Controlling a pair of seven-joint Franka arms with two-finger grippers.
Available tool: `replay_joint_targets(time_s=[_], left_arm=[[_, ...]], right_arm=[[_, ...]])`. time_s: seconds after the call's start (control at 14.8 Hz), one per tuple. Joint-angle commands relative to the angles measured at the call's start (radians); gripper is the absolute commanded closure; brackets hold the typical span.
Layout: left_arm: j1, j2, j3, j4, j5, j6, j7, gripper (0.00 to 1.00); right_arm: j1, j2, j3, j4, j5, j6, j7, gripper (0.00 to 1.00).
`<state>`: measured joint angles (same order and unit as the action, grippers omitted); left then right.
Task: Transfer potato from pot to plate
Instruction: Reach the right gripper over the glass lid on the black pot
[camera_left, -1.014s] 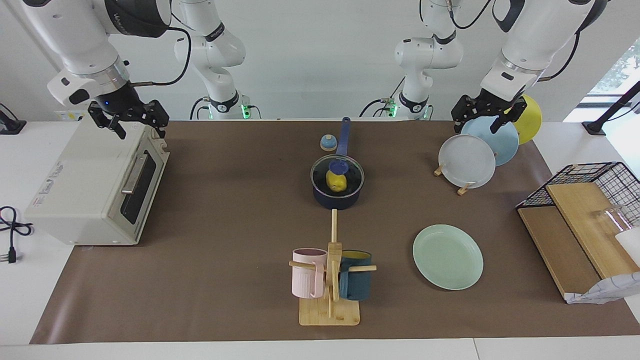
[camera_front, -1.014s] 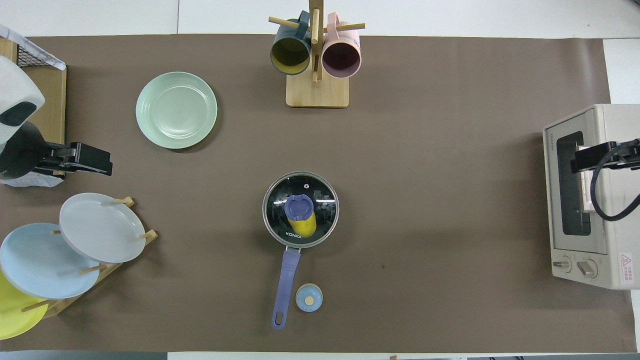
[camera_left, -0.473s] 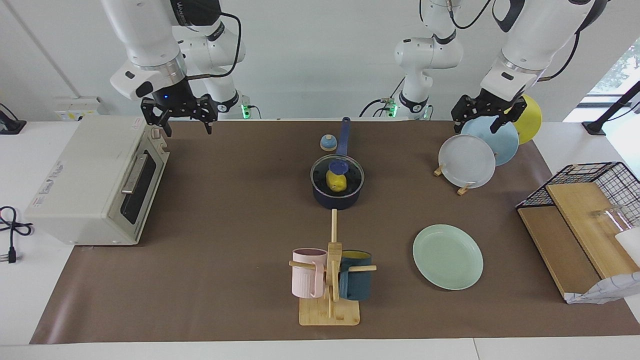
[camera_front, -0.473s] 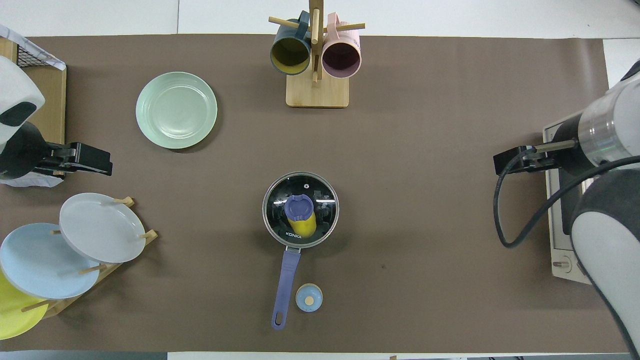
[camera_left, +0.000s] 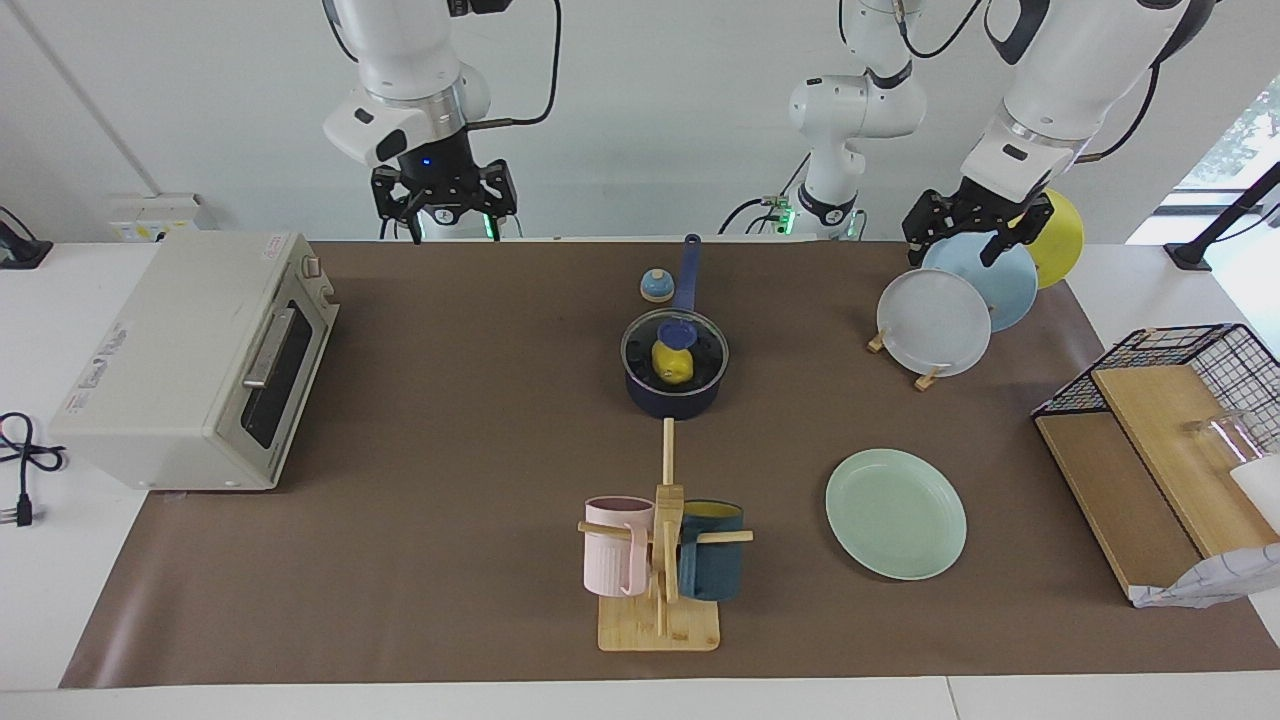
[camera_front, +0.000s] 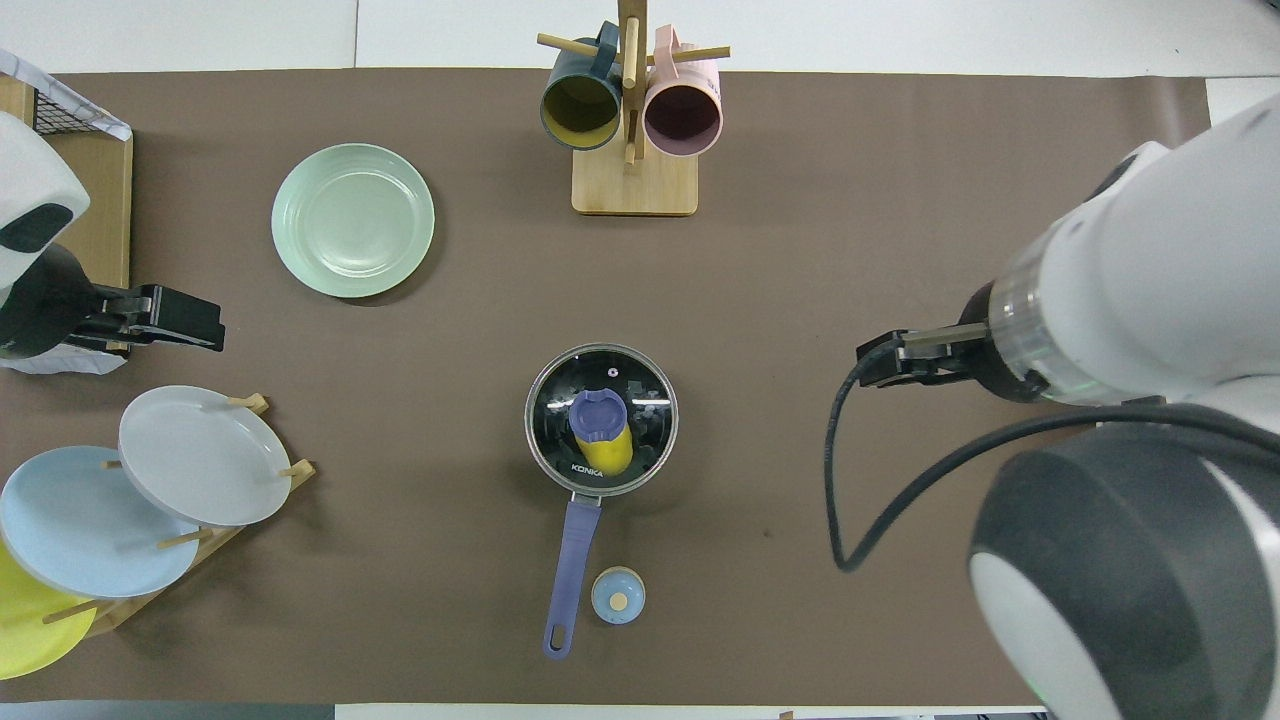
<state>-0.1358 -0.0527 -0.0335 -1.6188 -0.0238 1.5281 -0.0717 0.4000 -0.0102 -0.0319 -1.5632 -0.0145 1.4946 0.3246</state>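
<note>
Right tool (camera_left: 444, 206) hangs wide open over the tabletop's right half — lidded pot (camera_left: 675, 375), potato (camera_left: 672, 364) inside, lies toward mid-table.

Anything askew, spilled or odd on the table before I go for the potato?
Nothing spilled or tipped. One catch: the dark navy saucepan still wears its glass lid, with the yellow potato under it. The pale mint-green plate lies flat.
</note>
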Motion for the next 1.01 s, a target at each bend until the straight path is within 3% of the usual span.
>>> replay_joint_targets(time_s=[0.0, 0.34, 0.68, 0.95], left_arm=[[0.007, -0.006, 0.000, -0.001, -0.008, -0.014, -0.003, 0.00], [0.007, -0.006, 0.000, 0.000, -0.008, -0.014, -0.003, 0.00], [0.007, -0.006, 0.000, 0.000, -0.008, -0.014, -0.005, 0.00], [0.007, -0.006, 0.000, -0.001, -0.008, -0.014, -0.005, 0.00]], right_arm=[[0.078, 0.067, 0.001, 0.029, 0.011, 0.035, 0.114, 0.00], [0.255, 0.173, 0.003, 0.016, 0.024, 0.216, 0.341, 0.00], [0.313, 0.173, 0.003, -0.104, 0.016, 0.347, 0.376, 0.00], [0.315, 0.191, 0.003, -0.126, 0.018, 0.456, 0.386, 0.00]])
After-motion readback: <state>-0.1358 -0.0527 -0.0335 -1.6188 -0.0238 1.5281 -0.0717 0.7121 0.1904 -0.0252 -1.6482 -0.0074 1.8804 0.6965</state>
